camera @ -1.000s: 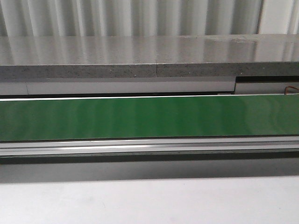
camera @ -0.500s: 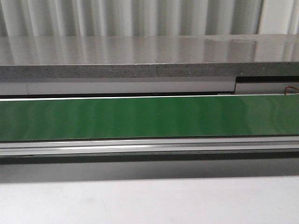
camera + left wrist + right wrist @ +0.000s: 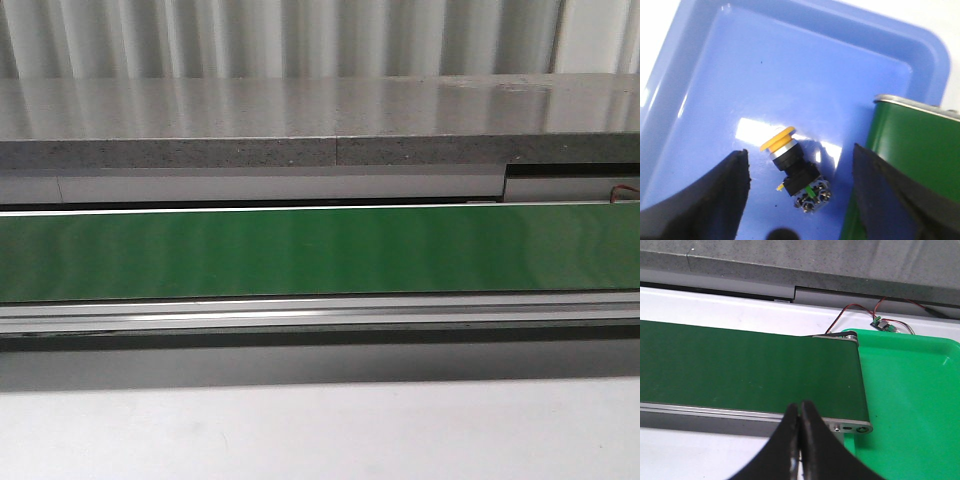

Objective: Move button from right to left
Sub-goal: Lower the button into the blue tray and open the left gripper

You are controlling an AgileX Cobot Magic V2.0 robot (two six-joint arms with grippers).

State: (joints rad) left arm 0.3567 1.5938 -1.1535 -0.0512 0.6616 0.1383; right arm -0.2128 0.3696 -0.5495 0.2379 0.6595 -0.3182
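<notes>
The button [image 3: 795,170] lies on its side in the blue tray [image 3: 765,75] in the left wrist view, yellow cap toward the tray's middle, contact block nearest the camera. My left gripper [image 3: 799,172] is open above it, one finger on each side, touching nothing. The green belt's end [image 3: 910,160] is beside the tray. My right gripper [image 3: 799,412] is shut and empty, above the near rail of the green belt [image 3: 750,370] near its right end. In the front view only the bare belt [image 3: 320,250] shows; no gripper or button is in it.
A green tray [image 3: 910,405] sits at the belt's right end, with red and black wires and a small circuit board [image 3: 883,325] behind it. A grey ledge [image 3: 320,125] runs behind the belt. White table [image 3: 320,430] lies in front.
</notes>
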